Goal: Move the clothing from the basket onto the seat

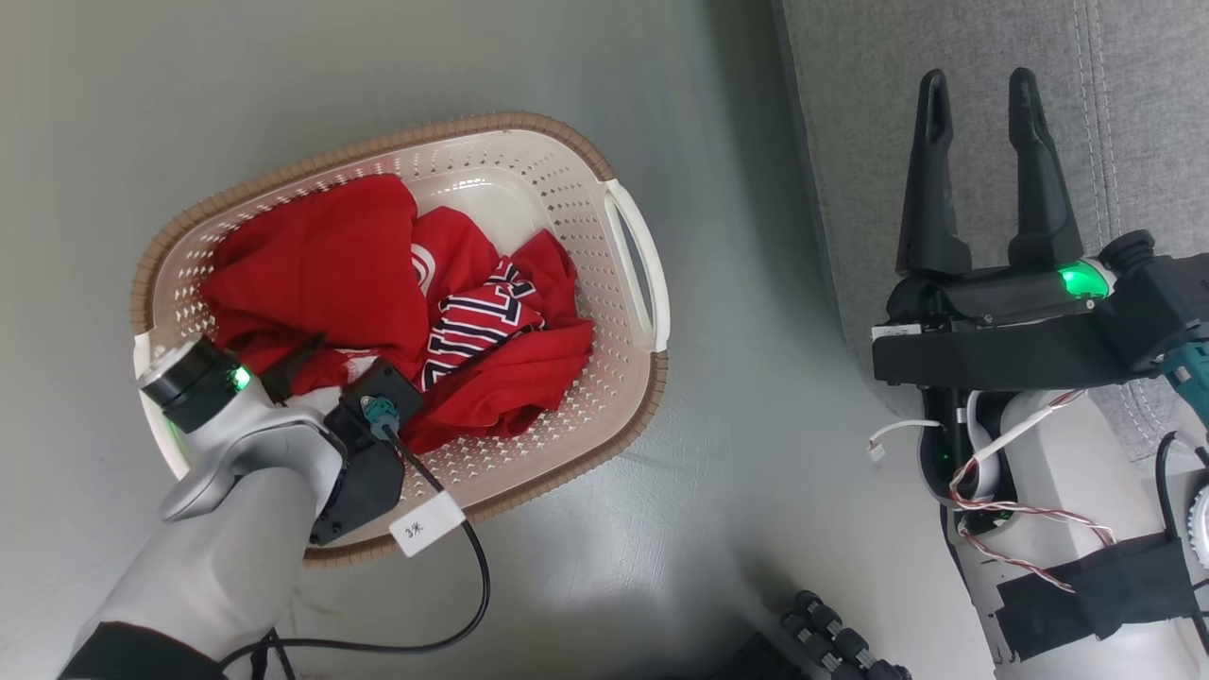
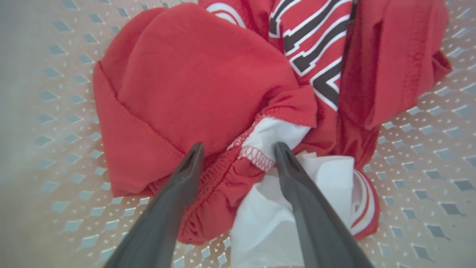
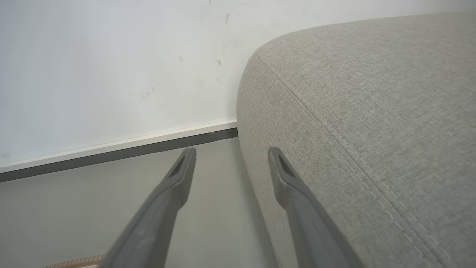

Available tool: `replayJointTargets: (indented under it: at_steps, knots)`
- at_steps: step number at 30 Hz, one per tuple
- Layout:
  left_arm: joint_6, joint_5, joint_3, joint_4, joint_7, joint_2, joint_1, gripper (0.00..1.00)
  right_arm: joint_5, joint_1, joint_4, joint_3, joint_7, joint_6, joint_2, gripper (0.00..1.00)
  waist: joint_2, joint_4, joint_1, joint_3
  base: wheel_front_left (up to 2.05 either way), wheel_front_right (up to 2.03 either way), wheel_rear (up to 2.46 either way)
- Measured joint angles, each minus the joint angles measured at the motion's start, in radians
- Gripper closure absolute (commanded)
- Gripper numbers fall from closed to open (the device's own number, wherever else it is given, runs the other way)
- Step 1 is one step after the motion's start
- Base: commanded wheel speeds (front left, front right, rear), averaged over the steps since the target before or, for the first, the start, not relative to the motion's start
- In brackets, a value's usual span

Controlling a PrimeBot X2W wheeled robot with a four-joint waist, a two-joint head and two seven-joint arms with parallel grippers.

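— Where is the clothing [image 1: 321, 274]?

— All of it lies in the basket [image 1: 529, 121], a crumpled red heap on the perforated bottom. The jersey [image 1: 472, 331], with its white stripes and navy lettering, lies toward the side nearer the seat. The shorts [image 2: 208, 186] are bunched at the near end, their gathered waistband and white lining turned up.

— And the left pincer [image 2: 238, 149]?

— It is down inside the basket at the shorts, fingers spread wide. The red stitched hem and a bit of white lining lie between the two tips. The tips sit at the cloth, but nothing is clamped.

— The right pincer [image 1: 982, 90]?

— Also wide apart and holding nothing. It hangs well away from the basket, over the rounded edge of the seat [image 1: 850, 94]. In its wrist view one finger lies against the floor and the other against the seat's grey side.

— Where does the basket stand?

— On the grey floor [image 1: 756, 425], beside the seat with a strip of bare floor between them. Beyond the seat's corner a white wall [image 3: 111, 74] meets the floor at a pale skirting [image 3: 111, 149].
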Motion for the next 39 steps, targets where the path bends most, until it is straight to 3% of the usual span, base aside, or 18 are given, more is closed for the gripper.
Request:
replayJointTargets:
  at_steps: [1, 2, 4, 5, 17, 24, 39]
  knots:
    - [0.004, 0.000, -0.002, 0.006, 0.004, -0.001, -0.004, 0.13, 0.002, 0.000, 0.001, 0.003, 0.000, -0.001, 0.000, 0.00, 0.0000, -0.001, 0.0000, 0.000, 0.00, 0.00, 0.00]
    - [0.007, 0.000, -0.002, 0.010, 0.009, -0.001, -0.006, 0.53, 0.003, 0.000, 0.002, 0.005, 0.000, -0.003, 0.000, 0.00, 0.0000, -0.002, 0.0000, 0.000, 0.00, 0.00, 0.00]
    - [0.007, 0.002, -0.008, 0.018, 0.010, -0.003, -0.007, 0.80, 0.006, -0.001, 0.003, 0.008, 0.000, -0.003, 0.000, 0.00, 0.0000, -0.004, 0.0000, 0.000, 0.00, 0.00, 0.00]
    - [0.007, 0.007, -0.010, 0.021, 0.010, -0.005, -0.007, 1.00, 0.007, -0.001, 0.004, 0.009, 0.000, -0.003, 0.000, 0.00, 0.0000, -0.005, 0.0000, 0.000, 0.00, 0.00, 0.00]
    - [-0.002, 0.013, -0.026, 0.024, -0.044, -0.068, -0.008, 1.00, 0.008, -0.003, 0.048, 0.002, 0.000, -0.011, 0.001, 0.00, 0.0000, 0.001, 0.0000, -0.040, 0.00, 0.00, 0.00]
    - [-0.001, -0.082, 0.032, 0.008, -0.114, -0.137, -0.002, 1.00, 0.003, 0.002, 0.086, -0.021, 0.000, -0.010, 0.001, 0.00, 0.0000, 0.023, 0.0000, -0.092, 0.00, 0.00, 0.00]
    - [-0.030, -0.227, 0.091, -0.052, -0.223, -0.174, 0.042, 1.00, -0.030, 0.069, 0.152, -0.061, 0.000, 0.011, -0.021, 0.00, 0.0000, 0.108, -0.0001, -0.272, 0.00, 0.00, 0.00]
